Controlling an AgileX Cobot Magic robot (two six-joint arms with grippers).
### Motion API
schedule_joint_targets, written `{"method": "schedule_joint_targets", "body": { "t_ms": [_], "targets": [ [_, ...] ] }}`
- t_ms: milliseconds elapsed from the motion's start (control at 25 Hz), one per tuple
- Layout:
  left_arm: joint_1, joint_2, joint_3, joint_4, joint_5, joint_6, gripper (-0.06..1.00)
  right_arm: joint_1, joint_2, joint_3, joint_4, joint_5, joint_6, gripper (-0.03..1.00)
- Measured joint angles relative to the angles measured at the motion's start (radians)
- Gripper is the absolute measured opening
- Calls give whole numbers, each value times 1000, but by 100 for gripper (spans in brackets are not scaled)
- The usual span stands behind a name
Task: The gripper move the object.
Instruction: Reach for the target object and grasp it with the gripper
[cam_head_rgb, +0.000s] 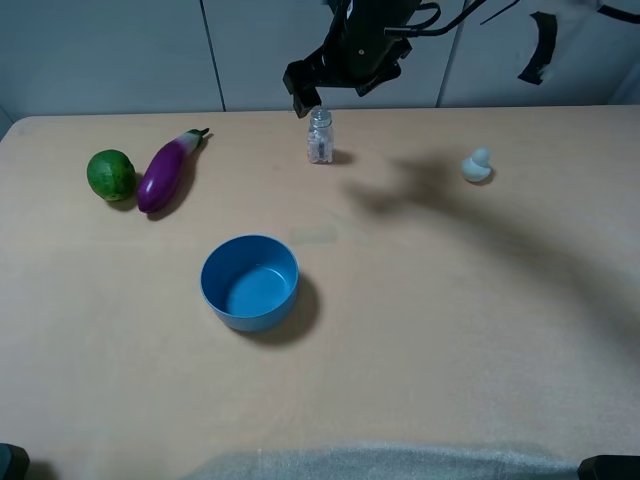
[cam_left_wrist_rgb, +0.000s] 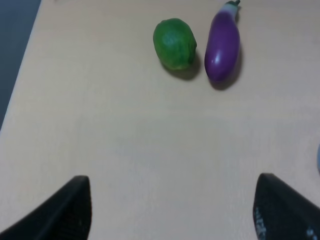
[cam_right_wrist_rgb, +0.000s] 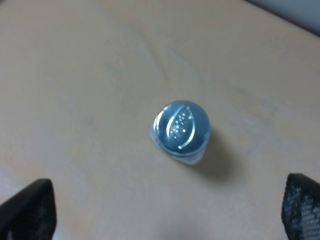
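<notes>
The small clear glass shaker (cam_head_rgb: 320, 136) with a silver cap stands upright on the table at the back middle. My right gripper (cam_head_rgb: 305, 100) hangs just above it, reaching across from the right. In the right wrist view the shaker's perforated cap (cam_right_wrist_rgb: 181, 126) shows from above between my two dark fingertips (cam_right_wrist_rgb: 30, 210), spread wide apart and not touching it. My left gripper (cam_left_wrist_rgb: 170, 210) is open and empty over bare table; its fingertips (cam_left_wrist_rgb: 70, 205) show at the frame edges.
A blue bowl (cam_head_rgb: 250, 282) sits near the table's middle. A green lime (cam_head_rgb: 111, 174) and a purple eggplant (cam_head_rgb: 168, 172) lie at the back left, also in the left wrist view (cam_left_wrist_rgb: 175, 43). A small pale duck (cam_head_rgb: 478, 166) sits at the back right.
</notes>
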Motion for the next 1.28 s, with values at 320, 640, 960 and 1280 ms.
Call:
{"method": "schedule_joint_targets", "body": {
  "t_ms": [320,640,960,1280],
  "targets": [
    [0,0,0,0,0,0,74,0,64,-50,0,-12,0,68],
    [0,0,0,0,0,0,74,0,116,-50,-4,-55,0,68],
    [0,0,0,0,0,0,74,-2,162,-50,-12,-110,0,68],
    [0,0,0,0,0,0,74,-15,203,-65,-23,-139,0,68]
  ]
}}
